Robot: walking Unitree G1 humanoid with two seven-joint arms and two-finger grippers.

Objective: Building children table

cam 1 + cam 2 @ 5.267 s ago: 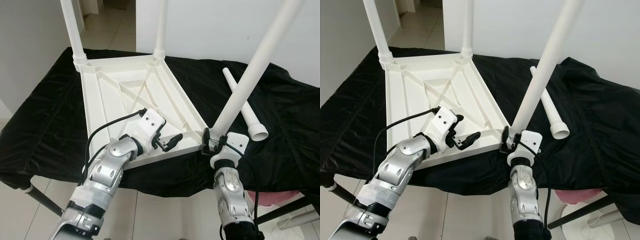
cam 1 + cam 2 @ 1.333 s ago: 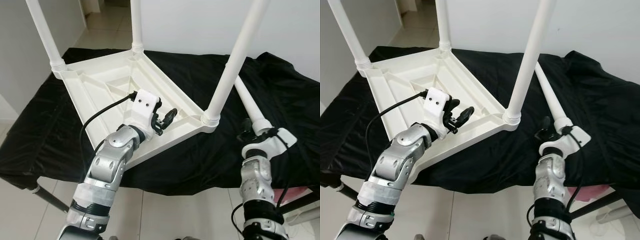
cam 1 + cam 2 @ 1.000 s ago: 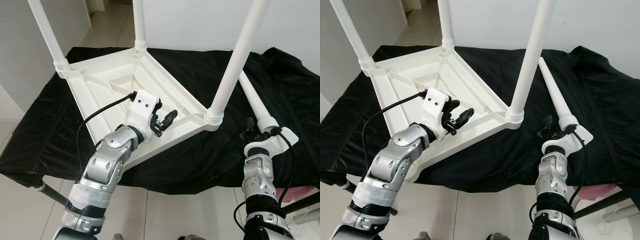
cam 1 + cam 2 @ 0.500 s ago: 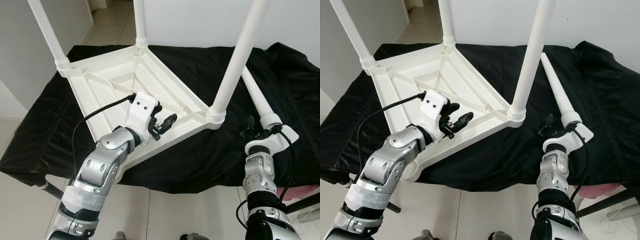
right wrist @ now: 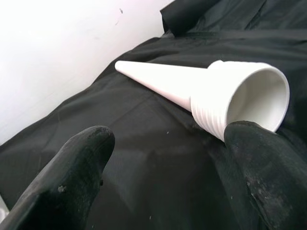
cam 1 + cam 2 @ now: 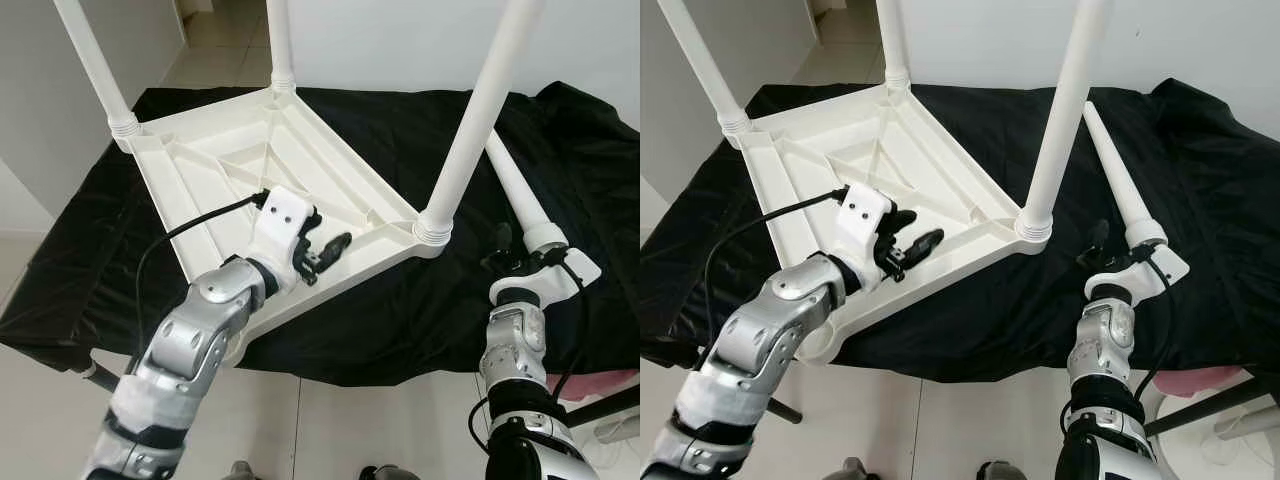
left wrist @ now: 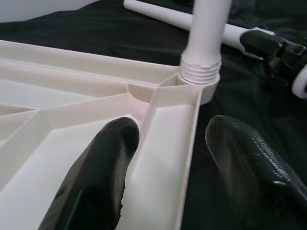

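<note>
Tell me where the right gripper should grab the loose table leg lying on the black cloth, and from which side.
Grip the loose leg just behind its ribbed, open wide end, where it is thickest and nearest. It lies flat on the black cloth, tapering away, so the right gripper, open beside that end, should probably straddle it across its width.

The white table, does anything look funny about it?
Yes. The white table lies upside down on the black cloth with three legs standing up. The fourth leg lies loose on the cloth beside it, by the right gripper.
</note>
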